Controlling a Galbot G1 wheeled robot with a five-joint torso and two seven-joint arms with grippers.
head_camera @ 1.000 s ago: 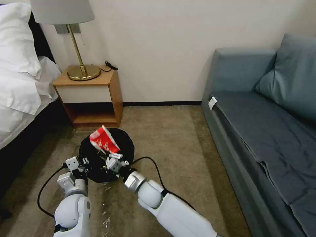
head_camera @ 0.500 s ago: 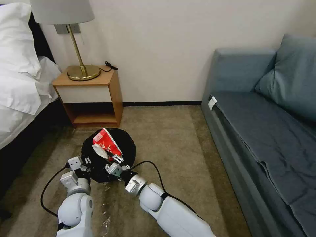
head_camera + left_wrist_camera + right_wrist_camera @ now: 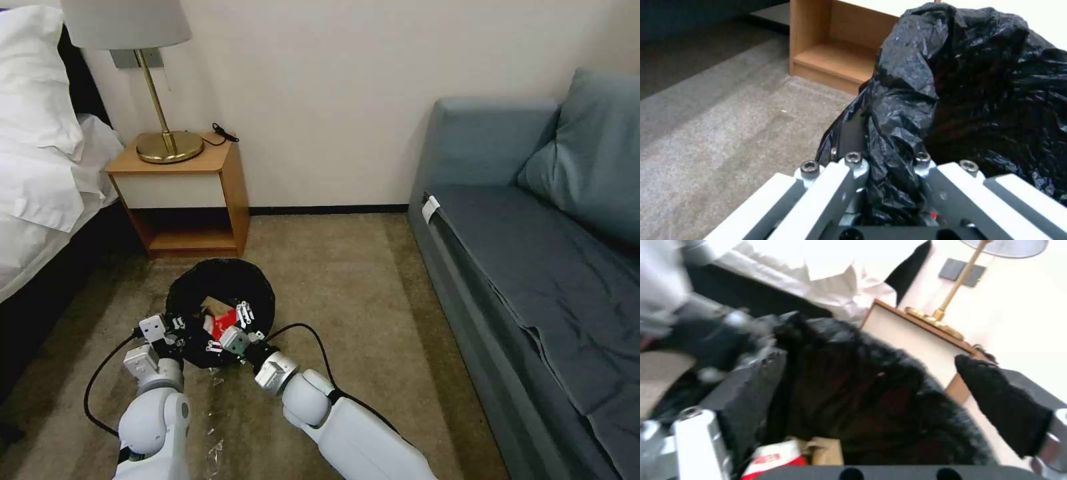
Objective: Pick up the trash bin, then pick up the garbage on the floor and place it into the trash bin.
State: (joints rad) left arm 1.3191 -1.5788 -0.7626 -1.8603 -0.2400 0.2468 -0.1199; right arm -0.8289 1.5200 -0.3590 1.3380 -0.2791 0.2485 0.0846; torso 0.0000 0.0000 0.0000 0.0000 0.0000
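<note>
Right gripper (image 3: 231,325) gapes empty over the trash bin (image 3: 220,280).

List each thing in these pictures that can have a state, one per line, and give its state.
Small round trash bin with glossy black bag liner: upright, open-topped, gripped at its rim.
Red-and-white wrapper: lying inside the bin.
Tan paper scrap: inside the bin, beside the wrapper.
Left gripper: fingers shut on the liner rim.
Right gripper: fingers open over the bin's mouth.
Brass table lamp: upright on the wooden nightstand.
</note>
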